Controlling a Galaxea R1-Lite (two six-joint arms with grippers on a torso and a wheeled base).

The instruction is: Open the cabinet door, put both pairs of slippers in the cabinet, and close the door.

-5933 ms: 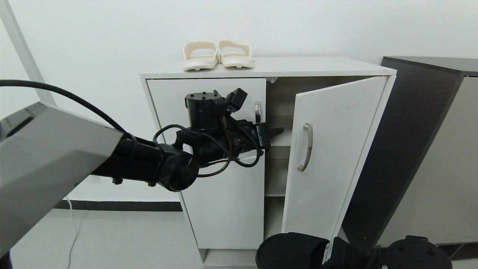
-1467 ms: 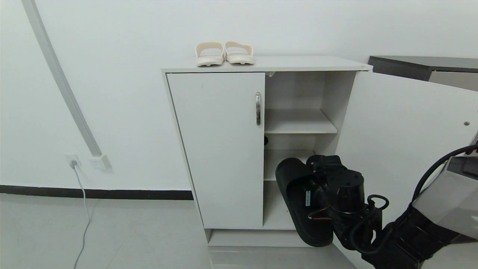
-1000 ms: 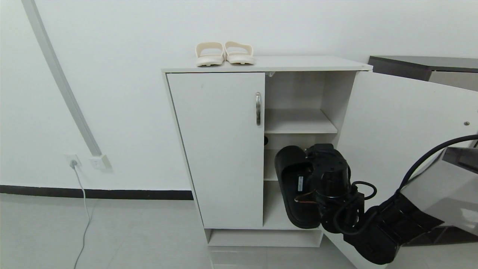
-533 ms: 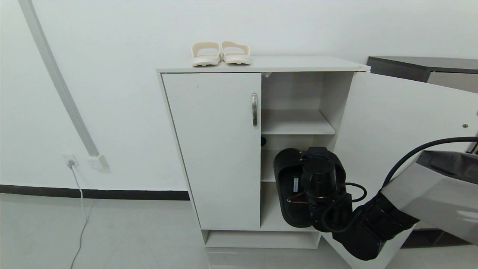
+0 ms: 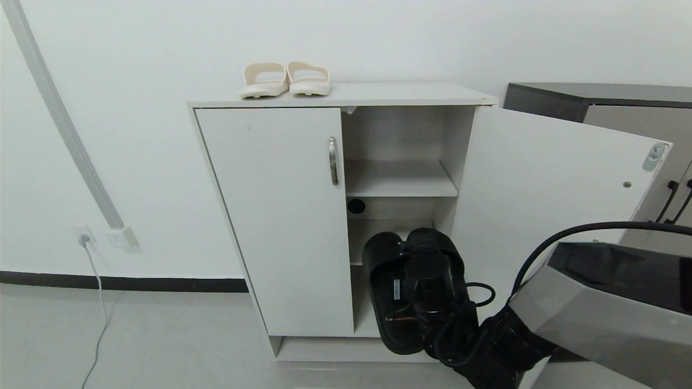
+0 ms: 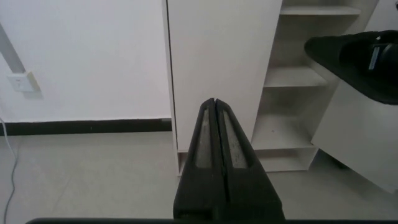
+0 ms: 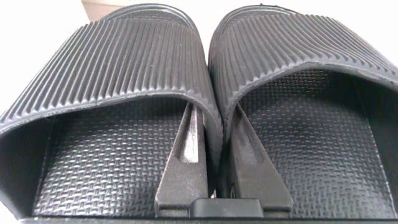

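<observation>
A white cabinet (image 5: 270, 216) stands against the wall with its right door (image 5: 540, 200) swung wide and its left door shut. A beige pair of slippers (image 5: 285, 80) rests on its top. My right gripper (image 7: 212, 165) is shut on a black pair of slippers (image 5: 397, 286), pinching the two inner walls (image 7: 211, 93) together; the pair hangs tilted in front of the open lower shelves (image 5: 389, 227). My left gripper (image 6: 215, 140) is shut with nothing in it, held low, off to the side of the cabinet front (image 6: 224, 68).
A dark grey cabinet (image 5: 594, 102) stands to the right behind the open door. A wall socket with a cable (image 5: 84, 237) sits low on the left wall. Bare grey floor (image 5: 135, 346) lies before the cabinet.
The head camera has shifted, so the cabinet sits further left. My right gripper with the black slippers has moved closer to the open lower shelves. Earlier, my left arm withdrew from the door.
</observation>
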